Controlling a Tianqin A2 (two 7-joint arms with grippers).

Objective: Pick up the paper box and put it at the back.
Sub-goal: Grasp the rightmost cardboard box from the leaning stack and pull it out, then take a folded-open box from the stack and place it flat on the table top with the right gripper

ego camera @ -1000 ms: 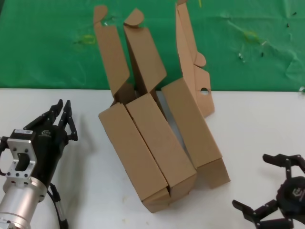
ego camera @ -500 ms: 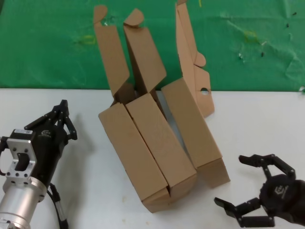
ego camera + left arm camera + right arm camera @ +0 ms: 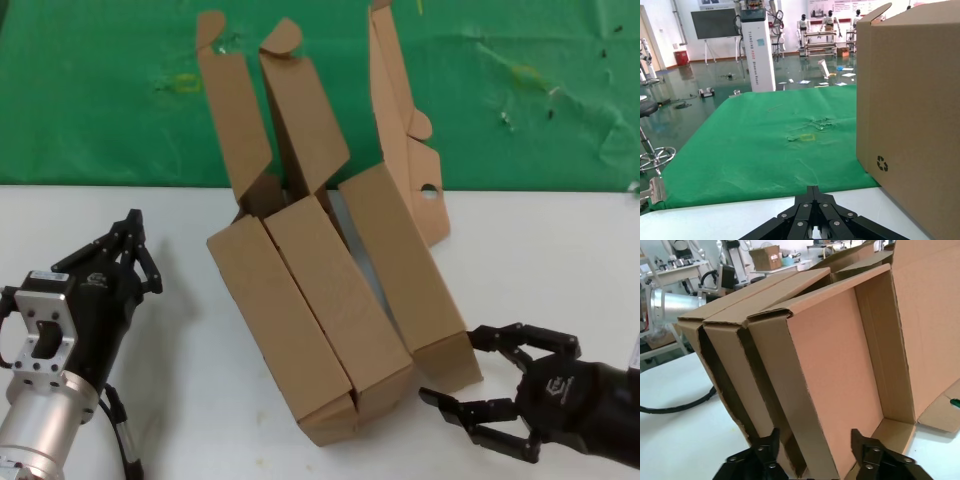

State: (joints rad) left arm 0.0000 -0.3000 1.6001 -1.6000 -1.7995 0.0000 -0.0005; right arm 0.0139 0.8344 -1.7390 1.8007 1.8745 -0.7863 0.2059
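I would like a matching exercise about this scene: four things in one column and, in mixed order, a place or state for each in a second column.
Things:
1. paper box
2. left gripper
3. right gripper
4. green cloth

Places or states:
A. fingers shut, on the white table left of the boxes
B. lies behind the white table
C. fingers open, at the near end of the rightmost box
D. rightmost of three brown boxes, lid raised, with a round hole in its flap

Pairs: 1-D, 2-A, 3-C, 4-B
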